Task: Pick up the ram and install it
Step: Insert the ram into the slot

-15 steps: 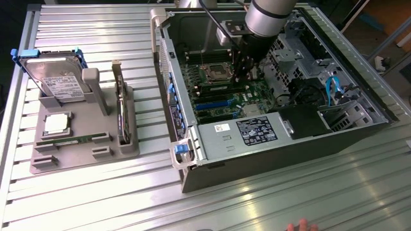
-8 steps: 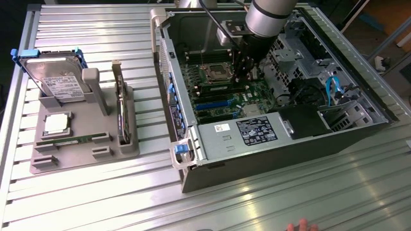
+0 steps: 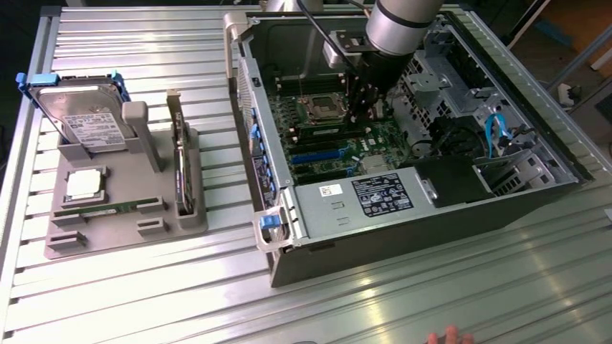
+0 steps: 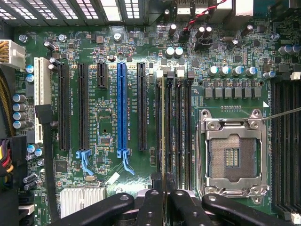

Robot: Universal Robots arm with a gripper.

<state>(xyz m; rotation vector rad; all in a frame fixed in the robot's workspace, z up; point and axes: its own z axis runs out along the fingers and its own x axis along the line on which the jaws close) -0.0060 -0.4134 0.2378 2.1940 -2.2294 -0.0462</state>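
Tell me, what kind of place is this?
Probably a robot workshop or lab for building computers. An open computer case sits on a ribbed metal table, a robot arm reaches into it, and a grey holder beside it holds a hard drive.

Inside the dark grey case (image 3: 431, 233) we see a deep green motherboard (image 4: 108, 122) striped with long black slots (image 4: 64, 108), one bright blue slot (image 4: 122, 108) and one white slot (image 4: 42, 94). The socket (image 4: 233, 157) is silver. The black gripper (image 4: 163, 195) pinches the ram (image 4: 163, 117), a thin green-gold line. Beside the case, the stand (image 3: 125, 229) is plain grey, the hard drive (image 3: 82, 118) blue-framed. Under the case, the table (image 3: 143, 301) is silver, ribbed in parallel bands.
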